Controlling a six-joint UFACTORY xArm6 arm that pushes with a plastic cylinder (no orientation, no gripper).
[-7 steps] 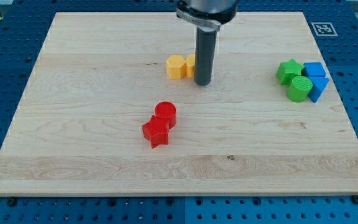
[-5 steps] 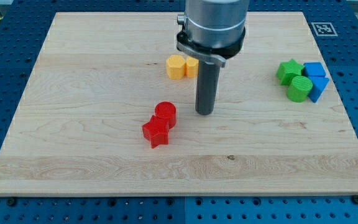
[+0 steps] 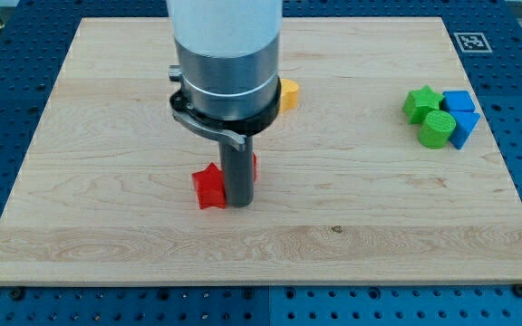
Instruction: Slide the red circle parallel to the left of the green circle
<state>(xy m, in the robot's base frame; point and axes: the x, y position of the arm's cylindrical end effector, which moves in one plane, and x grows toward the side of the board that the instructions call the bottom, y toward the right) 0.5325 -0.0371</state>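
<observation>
My tip (image 3: pixel 239 203) rests on the board just right of the red star (image 3: pixel 208 186), touching or nearly touching it. The red circle (image 3: pixel 253 167) is almost wholly hidden behind the rod; only a red sliver shows at the rod's right side. The green circle (image 3: pixel 437 130) sits far off at the view's right, in front of a green star (image 3: pixel 420 102).
Two blue blocks (image 3: pixel 461 112) stand against the green ones on their right. A yellow block (image 3: pixel 288 93) shows partly behind the arm at the view's top centre. The wooden board (image 3: pixel 107 109) lies on a blue pegboard table.
The rod has moved toward the view's bottom left, from beside the yellow blocks to the red pair. The red star has shifted a little to the left, and the red circle is now hidden.
</observation>
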